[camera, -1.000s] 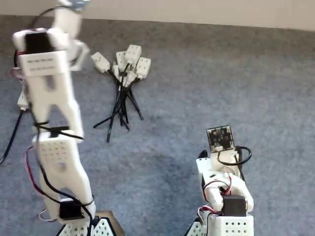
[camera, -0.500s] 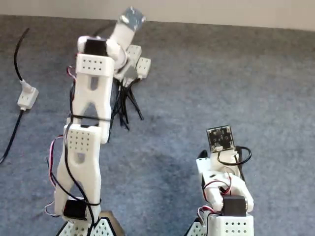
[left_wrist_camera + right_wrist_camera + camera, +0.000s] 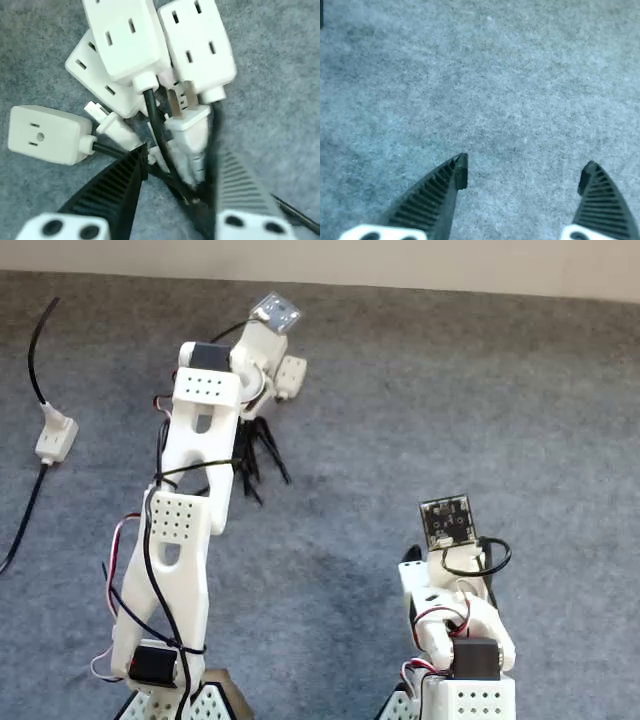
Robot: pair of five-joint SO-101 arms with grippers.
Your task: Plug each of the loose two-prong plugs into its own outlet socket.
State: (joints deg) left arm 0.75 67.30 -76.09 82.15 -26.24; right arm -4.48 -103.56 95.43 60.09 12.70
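Left wrist view: plug [image 3: 189, 126] sits between spread jaws, sockets [image 3: 125, 37] just beyond.

Four piled sockets [image 3: 197, 42], perhaps two plugs [image 3: 190, 122]

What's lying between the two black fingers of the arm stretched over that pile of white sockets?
In the left wrist view, a white two-prong plug and black cords lie between the open fingers.

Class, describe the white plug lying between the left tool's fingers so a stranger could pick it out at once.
On the grey carpet, find the heap of white sockets with black cords beneath the left tool. Between its open fingers lies the plug. Unlike the boxy, slotted sockets around it, it shows two bare metal prongs.
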